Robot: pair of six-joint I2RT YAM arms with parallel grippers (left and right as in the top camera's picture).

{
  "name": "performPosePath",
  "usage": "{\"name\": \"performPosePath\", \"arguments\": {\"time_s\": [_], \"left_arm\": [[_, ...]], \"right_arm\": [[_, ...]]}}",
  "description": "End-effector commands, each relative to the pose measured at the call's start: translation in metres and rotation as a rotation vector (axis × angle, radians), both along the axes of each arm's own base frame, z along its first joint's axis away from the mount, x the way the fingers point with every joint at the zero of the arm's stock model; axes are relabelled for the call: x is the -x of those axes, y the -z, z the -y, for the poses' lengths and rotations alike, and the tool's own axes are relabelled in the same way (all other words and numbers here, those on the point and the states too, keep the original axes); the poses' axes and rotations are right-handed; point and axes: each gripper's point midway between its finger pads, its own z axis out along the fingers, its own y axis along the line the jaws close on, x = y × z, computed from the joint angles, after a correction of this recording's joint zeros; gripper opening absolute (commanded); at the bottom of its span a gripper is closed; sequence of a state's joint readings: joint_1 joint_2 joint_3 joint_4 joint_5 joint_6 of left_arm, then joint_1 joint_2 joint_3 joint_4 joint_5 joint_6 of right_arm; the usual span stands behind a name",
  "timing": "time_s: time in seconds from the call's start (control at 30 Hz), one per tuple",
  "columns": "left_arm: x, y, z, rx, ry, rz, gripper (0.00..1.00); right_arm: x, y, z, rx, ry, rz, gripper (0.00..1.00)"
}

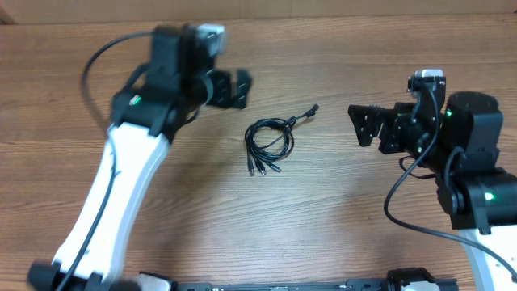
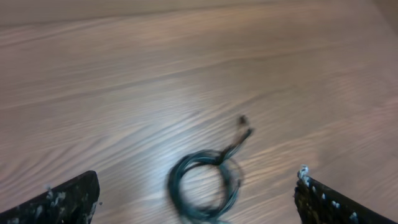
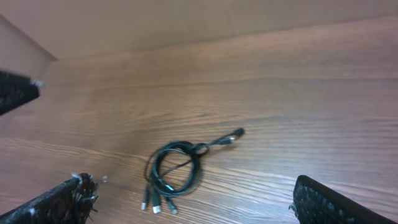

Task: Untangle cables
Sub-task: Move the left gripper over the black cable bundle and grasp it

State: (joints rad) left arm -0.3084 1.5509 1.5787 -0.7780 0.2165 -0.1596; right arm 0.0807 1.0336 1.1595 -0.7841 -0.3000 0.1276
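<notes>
cables (image 1: 271,139) coiled on bench (image 1: 323,218), untouched, approach stage. left end effector (image 1: 240,89) and right end effector (image 1: 361,124) wide apart, empty. next, probably: pinching the stray plug end (image 1: 313,107).

Wood-grain table (image 1: 339,210) fills view; plain tan wall (image 3: 186,25) behind, possibly cardboard; soft even light.

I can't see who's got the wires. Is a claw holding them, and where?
Nothing is held. The left claw and right claw are open, away from the cables coiled on the table.

Even warm light, left arm motion-blurred
</notes>
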Motion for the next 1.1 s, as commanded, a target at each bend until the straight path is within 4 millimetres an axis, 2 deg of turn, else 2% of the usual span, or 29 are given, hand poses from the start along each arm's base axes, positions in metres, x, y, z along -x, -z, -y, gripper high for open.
{"name": "performPosePath", "arguments": {"time_s": [0.0,0.07,0.17,0.27,0.43,0.73,0.8,0.9,1.07], "left_arm": [[-0.009,-0.017,0.063,0.118,0.206,0.001,1.0],[-0.008,-0.02,0.087,0.171,0.327,-0.002,1.0],[-0.01,-0.009,0.102,0.22,0.382,-0.052,1.0],[-0.011,0.022,0.101,0.188,0.376,-0.138,1.0],[0.002,0.079,0.1,0.04,0.517,-0.219,1.0],[-0.003,0.166,0.086,-0.123,0.461,-0.397,1.0],[0.001,0.182,0.084,-0.133,0.461,-0.447,0.99],[0.009,0.202,0.081,-0.146,0.46,-0.521,0.91],[0.023,0.218,0.076,-0.163,0.461,-0.612,0.88]], "right_arm": [[-0.004,-0.002,0.011,0.044,0.061,-0.001,1.0],[-0.004,-0.001,0.013,0.056,0.068,-0.004,1.0],[-0.002,0.003,0.017,0.075,0.086,-0.018,1.0],[0.0,0.007,0.019,0.106,0.072,-0.029,1.0],[0.001,0.008,0.019,0.107,0.072,-0.031,1.0],[0.002,0.01,0.019,0.108,0.072,-0.042,1.0],[0.003,0.011,0.019,0.109,0.071,-0.049,1.0],[0.003,0.011,0.019,0.109,0.072,-0.05,1.0],[0.003,0.012,0.019,0.11,0.072,-0.05,1.0]]}}
